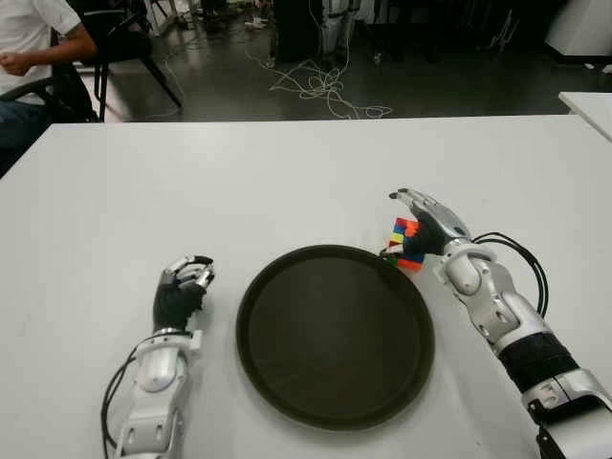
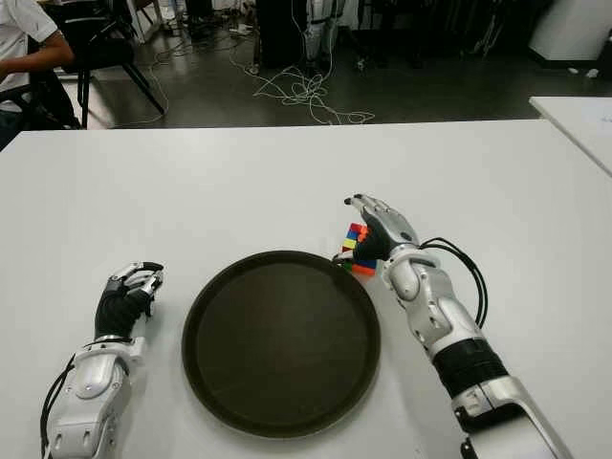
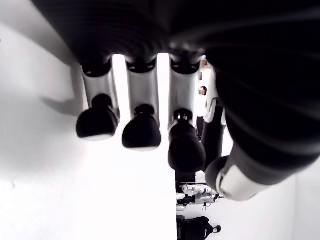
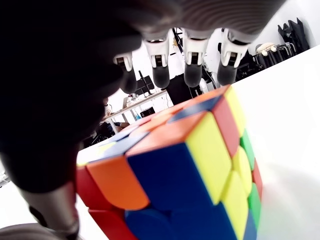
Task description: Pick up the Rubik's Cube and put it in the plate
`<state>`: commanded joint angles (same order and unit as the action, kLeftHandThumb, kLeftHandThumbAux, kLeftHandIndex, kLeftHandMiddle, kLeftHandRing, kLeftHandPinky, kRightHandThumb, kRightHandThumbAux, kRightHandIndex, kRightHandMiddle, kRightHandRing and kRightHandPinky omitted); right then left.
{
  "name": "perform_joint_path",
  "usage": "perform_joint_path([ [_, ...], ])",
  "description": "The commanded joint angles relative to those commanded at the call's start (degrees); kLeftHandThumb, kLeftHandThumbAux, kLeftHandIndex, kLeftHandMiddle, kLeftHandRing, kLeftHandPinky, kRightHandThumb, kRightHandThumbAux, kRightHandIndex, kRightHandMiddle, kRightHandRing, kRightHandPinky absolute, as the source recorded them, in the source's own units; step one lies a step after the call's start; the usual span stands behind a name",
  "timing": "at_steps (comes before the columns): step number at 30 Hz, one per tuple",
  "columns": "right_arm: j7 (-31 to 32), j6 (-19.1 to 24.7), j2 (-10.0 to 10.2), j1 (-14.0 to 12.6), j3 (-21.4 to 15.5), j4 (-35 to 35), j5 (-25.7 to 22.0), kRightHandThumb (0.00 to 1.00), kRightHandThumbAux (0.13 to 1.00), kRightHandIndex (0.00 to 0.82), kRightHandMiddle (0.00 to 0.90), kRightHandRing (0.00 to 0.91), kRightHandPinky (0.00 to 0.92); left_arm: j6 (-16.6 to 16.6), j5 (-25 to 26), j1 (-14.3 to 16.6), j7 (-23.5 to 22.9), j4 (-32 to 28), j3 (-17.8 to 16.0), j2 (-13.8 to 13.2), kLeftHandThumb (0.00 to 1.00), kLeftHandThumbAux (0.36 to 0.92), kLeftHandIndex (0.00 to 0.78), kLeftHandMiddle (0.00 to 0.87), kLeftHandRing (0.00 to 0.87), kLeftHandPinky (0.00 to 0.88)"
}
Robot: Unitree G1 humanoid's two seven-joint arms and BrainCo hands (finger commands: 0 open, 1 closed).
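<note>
The Rubik's Cube [image 1: 405, 241] stands on the white table, touching the far right rim of the dark round plate [image 1: 335, 335]. My right hand [image 1: 413, 222] is draped over the cube from the right. Its fingers [image 4: 192, 65] stretch straight out above the cube's top and past it, and the thumb sits beside the cube on the plate side. The right wrist view is filled by the cube [image 4: 200, 170], with no finger curled around it. My left hand [image 1: 184, 287] shows to the left of the plate, fingers loosely bent and holding nothing.
The table's far edge [image 1: 306, 120] runs across the view, with a dark floor and cables [image 1: 320, 86] beyond it. A seated person [image 1: 33, 48] is at the far left. A second white table corner [image 1: 588, 105] shows at the far right.
</note>
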<state>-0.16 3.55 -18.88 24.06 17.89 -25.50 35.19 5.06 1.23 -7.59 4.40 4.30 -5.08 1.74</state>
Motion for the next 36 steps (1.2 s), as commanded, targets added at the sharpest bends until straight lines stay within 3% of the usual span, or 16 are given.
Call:
perform_joint_path([
  [17, 0.14, 0.65, -0.62, -0.67, -0.33, 0.49, -0.04, 0.0, 0.734, 0.0, 0.0, 0.0, 0.0, 0.38, 0.31, 0.07, 0.36, -0.16, -0.36, 0.55, 0.71, 0.705, 0.444, 0.813, 0.826, 0.823],
  [36, -0.31, 0.81, -0.79, 0.0, -0.53, -0.72, -0.55, 0.0, 0.761, 0.0, 0.0, 0.0, 0.0, 0.18, -0.51, -0.41, 0.06, -0.79, 0.44, 0.03, 0.71, 0.705, 0.443, 0.811, 0.818, 0.811],
])
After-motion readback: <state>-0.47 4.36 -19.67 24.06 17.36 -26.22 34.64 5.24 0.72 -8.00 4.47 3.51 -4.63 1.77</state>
